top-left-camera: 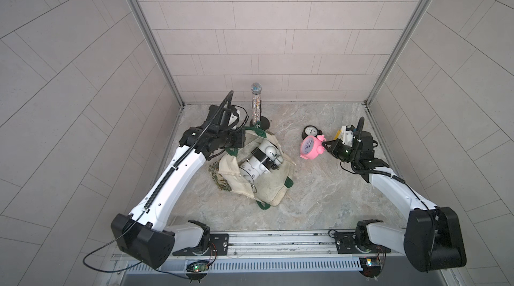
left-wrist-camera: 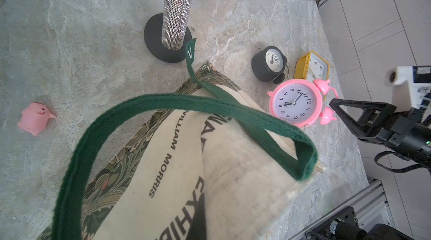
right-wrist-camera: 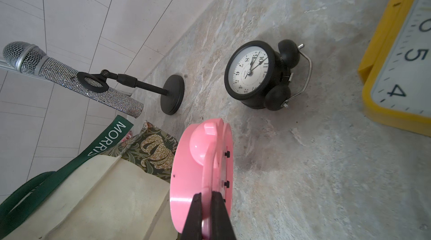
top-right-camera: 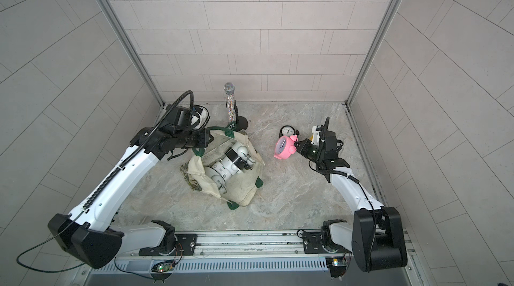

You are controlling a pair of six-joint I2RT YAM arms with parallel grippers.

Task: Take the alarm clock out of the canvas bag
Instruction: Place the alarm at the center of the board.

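**A:** So, where is the alarm clock, and what has hold of it?

**B:** It is out of the canvas bag (top-left-camera: 268, 191). We have the pink alarm clock (top-left-camera: 310, 147) pinched by its thin top loop in the right gripper (right-wrist-camera: 207, 201), whose jaws are closed tight on it. It is over the worktop (top-left-camera: 319, 195), toward the far right corner. We cannot tell whether its feet touch the surface.

**A:** And the left gripper (top-right-camera: 208, 135)?

**B:** It is clamped on the bag's canvas rim and lifted. We judge that this props the bag's mouth open. White and black round things (top-left-camera: 261, 159) lie inside.

**A:** Do we have room to set the clock down?

**B:** It is tight behind, with a black clock (top-left-camera: 311, 131) just beyond the pink one and a yellow clock (left-wrist-camera: 312, 66) by the right edge. We see bare worktop toward the front edge, and between the clock and the bag. The loop grip lets the clock swing, so we would lower it slowly. A microphone stand (top-left-camera: 257, 109) at the far edge beside the bag is well clear.
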